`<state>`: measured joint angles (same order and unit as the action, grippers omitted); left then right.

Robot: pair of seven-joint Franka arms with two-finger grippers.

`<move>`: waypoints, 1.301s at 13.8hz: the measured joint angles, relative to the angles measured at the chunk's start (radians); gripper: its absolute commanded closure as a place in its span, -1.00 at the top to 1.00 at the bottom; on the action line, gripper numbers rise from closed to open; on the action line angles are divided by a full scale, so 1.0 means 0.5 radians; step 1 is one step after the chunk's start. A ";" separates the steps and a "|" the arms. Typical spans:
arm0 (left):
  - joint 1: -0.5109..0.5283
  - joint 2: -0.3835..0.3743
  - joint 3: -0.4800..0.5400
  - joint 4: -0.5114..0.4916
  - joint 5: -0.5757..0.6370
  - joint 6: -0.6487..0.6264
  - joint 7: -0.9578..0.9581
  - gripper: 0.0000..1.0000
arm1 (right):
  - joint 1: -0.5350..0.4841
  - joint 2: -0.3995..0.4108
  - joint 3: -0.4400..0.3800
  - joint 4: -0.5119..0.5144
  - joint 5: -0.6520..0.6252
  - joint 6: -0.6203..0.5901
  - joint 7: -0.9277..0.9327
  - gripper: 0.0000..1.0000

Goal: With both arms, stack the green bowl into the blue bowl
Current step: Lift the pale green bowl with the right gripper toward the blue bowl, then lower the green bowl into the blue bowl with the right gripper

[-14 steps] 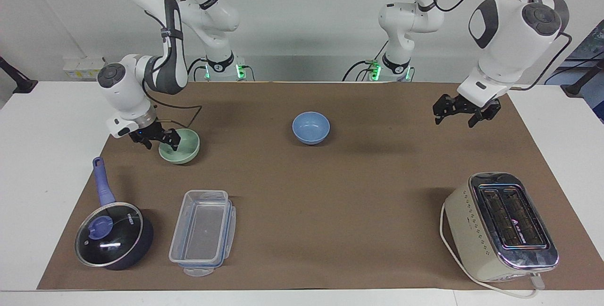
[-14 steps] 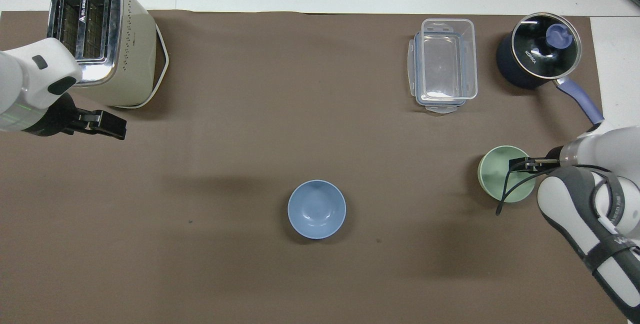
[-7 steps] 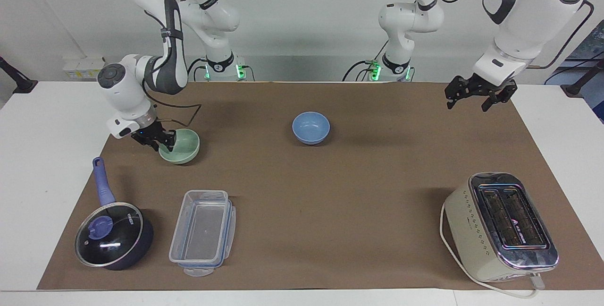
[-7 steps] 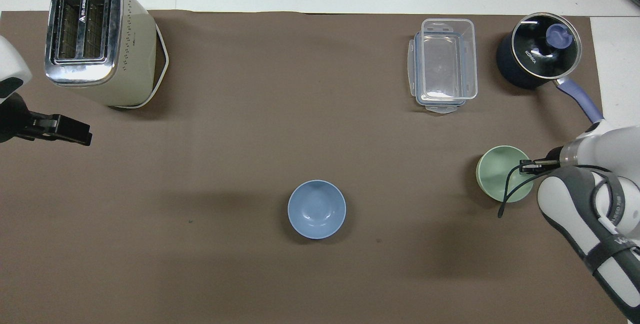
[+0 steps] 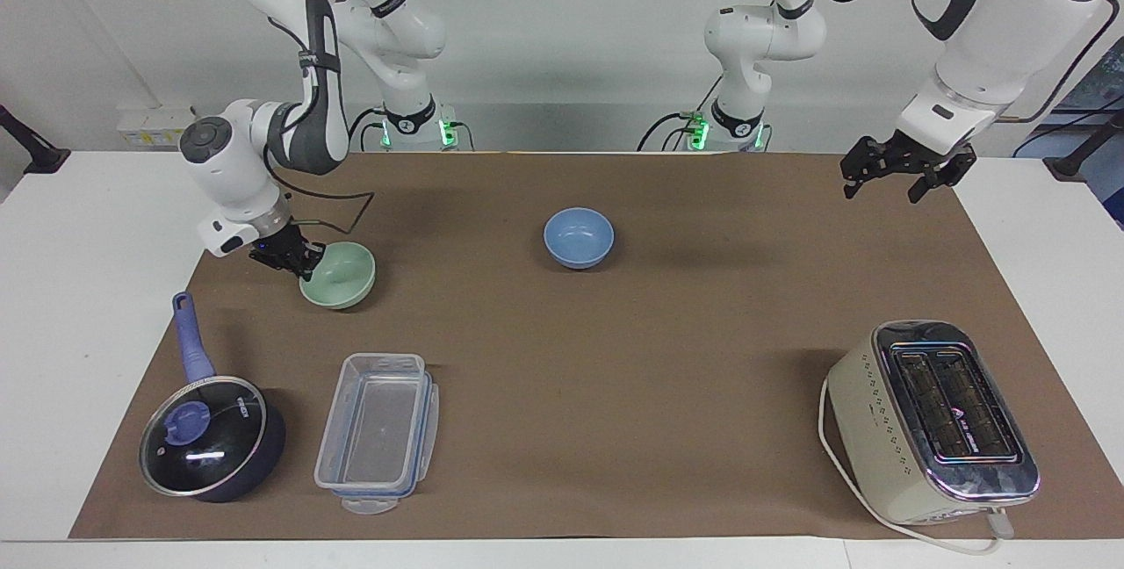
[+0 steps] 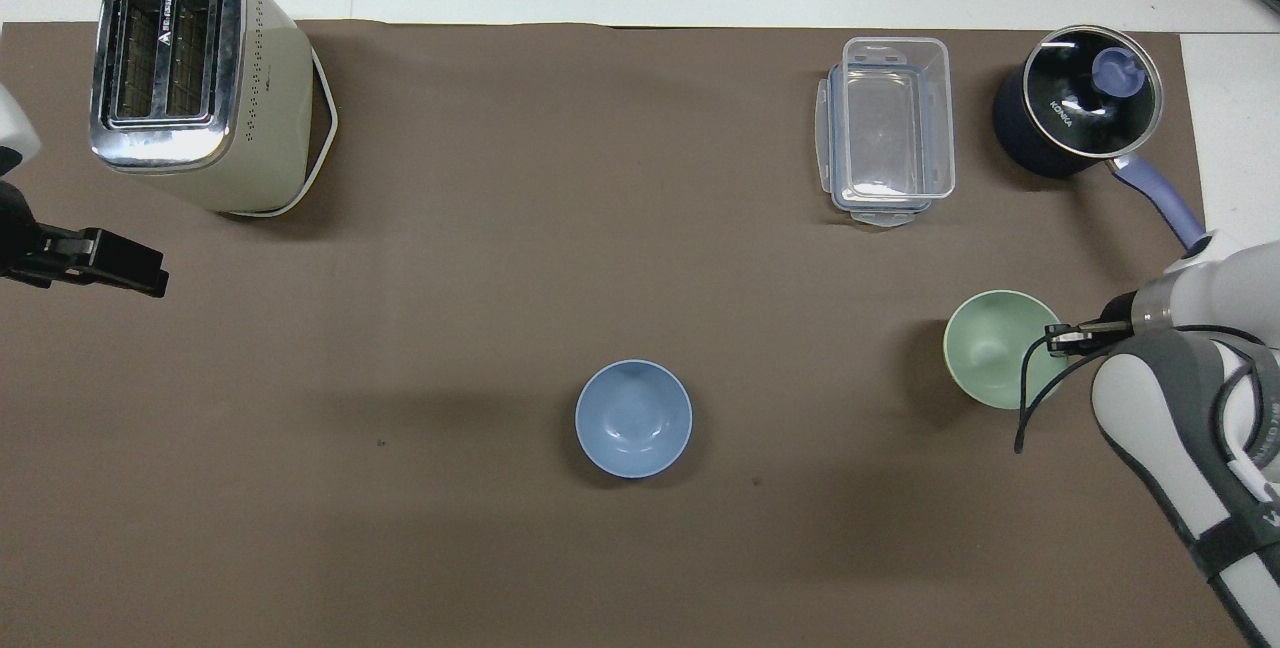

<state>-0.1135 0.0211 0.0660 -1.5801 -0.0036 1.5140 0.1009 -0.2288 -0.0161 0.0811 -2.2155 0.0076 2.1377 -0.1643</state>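
1. Your right pincer (image 5: 303, 263) is clamped on the rim of the small round pale mint-green bowl (image 5: 341, 275), at the side toward the right arm's end of the brown-covered counter (image 5: 615, 349). The green bowl looks tilted and lifted a little off the mat.
2. The small round light periwinkle-blue bowl (image 5: 579, 237) sits upright on the counter near its middle, well apart from the green bowl and from both pincers.
3. Your left pincer (image 5: 898, 172) hangs in the air over the left arm's end of the counter, its fingers spread wide with nothing between them. That arm waits.
4. The cream and chrome two-slot toaster (image 5: 933, 422) stands at the left arm's end, farther from the robots than the blue bowl.
5. The clear plastic lidded container (image 5: 378, 430) and the dark blue saucepan with a glass lid (image 5: 208, 439) sit side by side, farther from the robots than the green bowl. The saucepan's handle points toward the robots.
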 measured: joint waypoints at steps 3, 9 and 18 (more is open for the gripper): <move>0.000 0.013 0.000 0.001 0.000 0.000 0.000 1.00 | 0.216 -0.155 0.012 0.007 0.199 -0.157 0.000 -1.00; 0.001 0.016 0.001 0.001 0.000 0.000 0.000 1.00 | 0.783 -0.220 0.030 0.021 0.291 -0.111 0.388 -1.00; 0.001 0.016 0.001 0.001 0.000 0.000 0.000 1.00 | 1.364 -0.080 0.032 0.016 0.293 0.129 0.932 -1.00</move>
<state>-0.1130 0.0292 0.0664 -1.5795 -0.0036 1.5142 0.1009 0.4533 -0.0559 0.0973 -2.2074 0.1542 2.2024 0.3018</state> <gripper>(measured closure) 0.000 0.952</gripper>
